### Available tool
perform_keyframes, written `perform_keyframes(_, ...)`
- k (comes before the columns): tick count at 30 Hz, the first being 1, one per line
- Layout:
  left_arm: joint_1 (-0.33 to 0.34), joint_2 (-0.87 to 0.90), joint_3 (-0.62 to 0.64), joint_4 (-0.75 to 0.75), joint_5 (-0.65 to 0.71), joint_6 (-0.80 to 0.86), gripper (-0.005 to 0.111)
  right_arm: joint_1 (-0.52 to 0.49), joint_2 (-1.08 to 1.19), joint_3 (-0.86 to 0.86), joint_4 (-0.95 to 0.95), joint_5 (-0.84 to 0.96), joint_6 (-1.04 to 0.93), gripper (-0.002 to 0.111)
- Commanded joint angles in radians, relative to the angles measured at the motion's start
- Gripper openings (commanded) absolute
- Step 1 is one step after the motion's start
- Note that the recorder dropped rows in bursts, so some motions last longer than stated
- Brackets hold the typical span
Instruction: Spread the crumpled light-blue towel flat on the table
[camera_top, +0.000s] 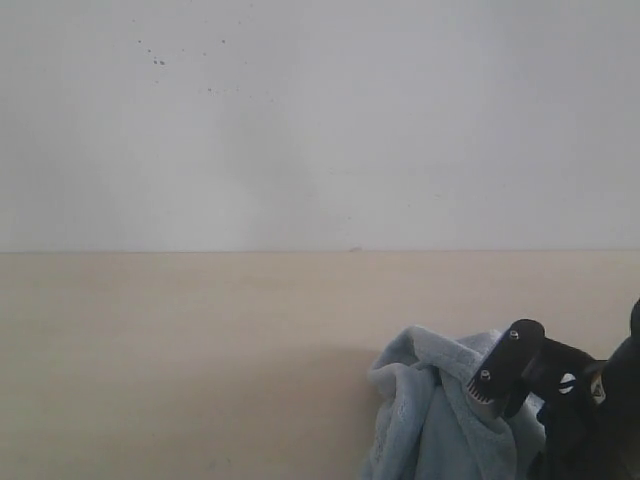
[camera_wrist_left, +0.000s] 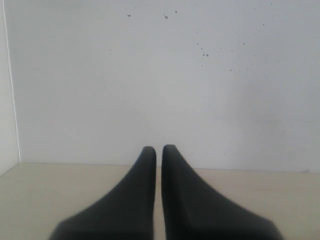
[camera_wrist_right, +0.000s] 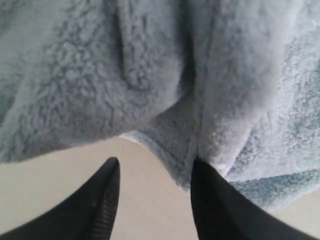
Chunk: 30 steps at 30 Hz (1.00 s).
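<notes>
Exterior view: towel (camera_top: 430, 425) crumpled, fluffy, pale blue; right tool (camera_wrist_right: 155, 161) spread, left tool (camera_wrist_left: 158, 148) closed.

one towel (camera_top: 430, 425), one table (camera_top: 200, 350), two hands (camera_wrist_left: 158, 148) (camera_wrist_right: 155, 162)

I've got the towel (camera_top: 425, 415) at the near right of the counter (camera_top: 180, 350), pale light-blue and fluffy. It's bunched in a crumpled heap, with folds humped up and drooping over each other. Its lower part runs off my exterior view. Up close, deep creases show in the terry pile, and a folded edge hangs over the smooth beige surface.
</notes>
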Motion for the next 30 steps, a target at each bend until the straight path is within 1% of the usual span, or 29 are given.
perform_keyframes(1,-0.002,-0.002,0.004,-0.002,0.004,0.005,0.004,-0.009,-0.001,0.005,-0.01,-0.014,-0.001,0.043)
perform_keyframes(5,-0.002,-0.002,0.004,-0.002,0.004,0.005,0.004,-0.009,-0.01,0.005,-0.052,-0.019,0.065,0.043)
perform_keyframes(10,-0.002,-0.002,0.004,-0.002,0.004,0.005,0.004,-0.009,-0.04,0.005,-0.164,-0.017,0.163,0.043)
perform_keyframes(15,-0.002,-0.002,0.004,-0.002,0.004,0.005,0.004,-0.009,-0.044,0.005,-0.182,-0.021,0.168,0.043)
perform_keyframes(18,-0.002,-0.002,0.004,-0.002,0.004,0.005,0.004,-0.009,-0.008,0.005,-0.182,-0.039,0.161,0.043)
perform_keyframes(20,-0.002,-0.002,0.004,-0.002,0.004,0.005,0.004,-0.009,0.017,0.005,-0.147,-0.037,0.151,0.043)
perform_keyframes(23,-0.002,-0.002,0.004,-0.002,0.004,0.005,0.004,-0.009,0.027,0.005,-0.031,-0.041,0.058,0.043)
perform_keyframes(27,-0.002,-0.002,0.004,-0.002,0.004,0.005,0.004,-0.009,0.027,0.005,-0.016,-0.052,0.049,0.043)
perform_keyframes(30,-0.002,-0.002,0.004,-0.002,0.004,0.005,0.004,-0.009,0.027,0.005,0.016,-0.055,0.003,0.043)
